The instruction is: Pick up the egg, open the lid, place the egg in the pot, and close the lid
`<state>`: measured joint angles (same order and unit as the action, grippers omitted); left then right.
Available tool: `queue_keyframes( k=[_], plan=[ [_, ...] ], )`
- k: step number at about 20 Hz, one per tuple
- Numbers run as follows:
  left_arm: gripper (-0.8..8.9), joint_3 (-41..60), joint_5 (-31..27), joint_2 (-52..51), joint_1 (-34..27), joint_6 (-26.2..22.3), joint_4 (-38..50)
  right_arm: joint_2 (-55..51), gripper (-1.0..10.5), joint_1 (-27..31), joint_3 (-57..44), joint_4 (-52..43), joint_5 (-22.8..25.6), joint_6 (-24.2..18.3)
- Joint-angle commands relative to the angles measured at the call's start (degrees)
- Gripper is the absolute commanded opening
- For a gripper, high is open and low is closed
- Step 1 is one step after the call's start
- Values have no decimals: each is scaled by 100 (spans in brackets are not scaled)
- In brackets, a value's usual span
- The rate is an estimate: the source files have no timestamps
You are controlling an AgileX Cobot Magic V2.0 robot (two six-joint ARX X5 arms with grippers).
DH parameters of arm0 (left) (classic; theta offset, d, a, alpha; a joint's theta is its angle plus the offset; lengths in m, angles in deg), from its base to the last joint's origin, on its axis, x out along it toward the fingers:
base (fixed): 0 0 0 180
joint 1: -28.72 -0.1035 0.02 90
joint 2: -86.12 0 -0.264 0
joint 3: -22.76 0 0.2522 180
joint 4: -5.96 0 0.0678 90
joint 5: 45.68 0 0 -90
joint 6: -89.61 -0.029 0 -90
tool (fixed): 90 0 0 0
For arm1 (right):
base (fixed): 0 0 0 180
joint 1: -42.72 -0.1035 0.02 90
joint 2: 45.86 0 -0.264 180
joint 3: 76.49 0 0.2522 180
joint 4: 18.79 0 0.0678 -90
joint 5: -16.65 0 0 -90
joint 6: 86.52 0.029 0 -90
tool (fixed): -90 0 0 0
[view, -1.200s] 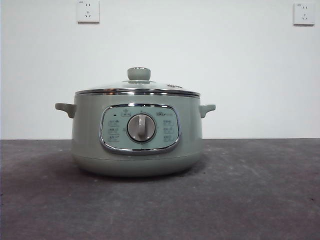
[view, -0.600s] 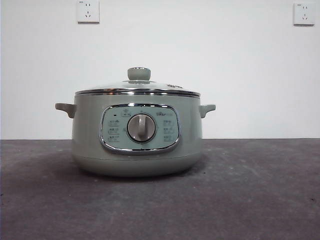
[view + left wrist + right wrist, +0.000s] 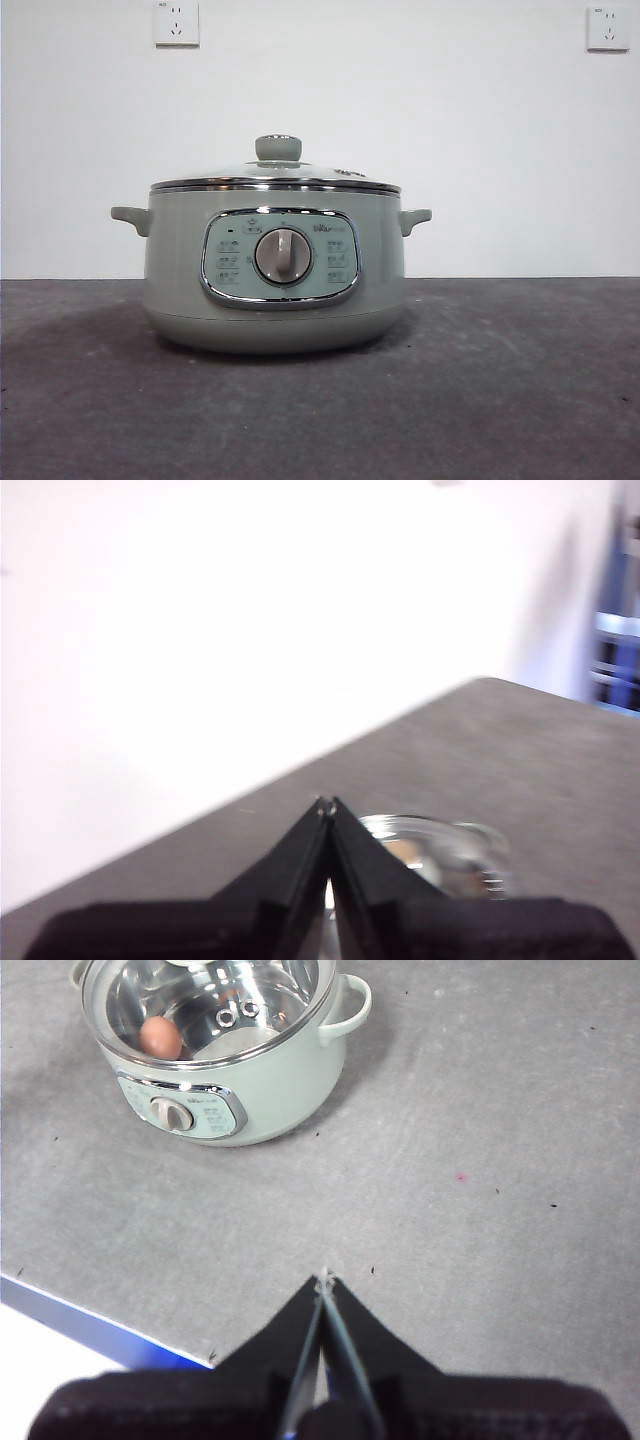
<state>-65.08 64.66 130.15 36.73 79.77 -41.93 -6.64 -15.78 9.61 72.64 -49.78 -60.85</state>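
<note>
Lid (image 3: 275,176) seated on pot (image 3: 275,265), mid-table (image 3: 520,380). Egg (image 3: 160,1036) inside pot. Left gripper (image 3: 327,803) pressed together, empty. Right gripper (image 3: 322,1278) likewise, well clear of pot.

The left gripper (image 3: 326,805) has two matte black jaws, wedge-shaped and tapering to thin tips from a broad black base. The right gripper (image 3: 323,1278) looks alike: black, smooth, triangular jaws.
</note>
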Motion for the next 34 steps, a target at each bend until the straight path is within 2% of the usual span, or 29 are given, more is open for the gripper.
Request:
queue_keyframes(
  k=[1,3,5,9,12,15,19,24,34],
  plan=[
    [-4,1019,-229,-748,-455,-345,505,-9,3,-4,-39,146,7,2],
    [-4,2020,-560,-1346,-695,-348,1023,-9,3,-4,-39,146,7,2],
    [-4,3014,-557,-1864,-850,-243,1504,-9,3,-4,-39,149,7,2],
    [-3,5036,-562,-2798,-1003,435,2514,-9,4,-4,-39,146,7,2],
    [-3,6146,-608,-3324,-1023,839,3108,-9,3,-4,-39,146,7,2],
    [-4,6861,-1123,-3836,-1023,1141,3246,-9,3,-4,-39,146,7,2],
    [-4,7368,-1314,-4389,-1025,1263,3084,-9,3,-4,-39,146,7,2],
    [-3,7364,-1257,-4380,-1023,1298,2483,-9,3,-4,-39,146,7,2],
    [-3,7357,-1248,-4286,-1023,1283,2485,-9,3,-4,-39,146,7,2]
  ],
)
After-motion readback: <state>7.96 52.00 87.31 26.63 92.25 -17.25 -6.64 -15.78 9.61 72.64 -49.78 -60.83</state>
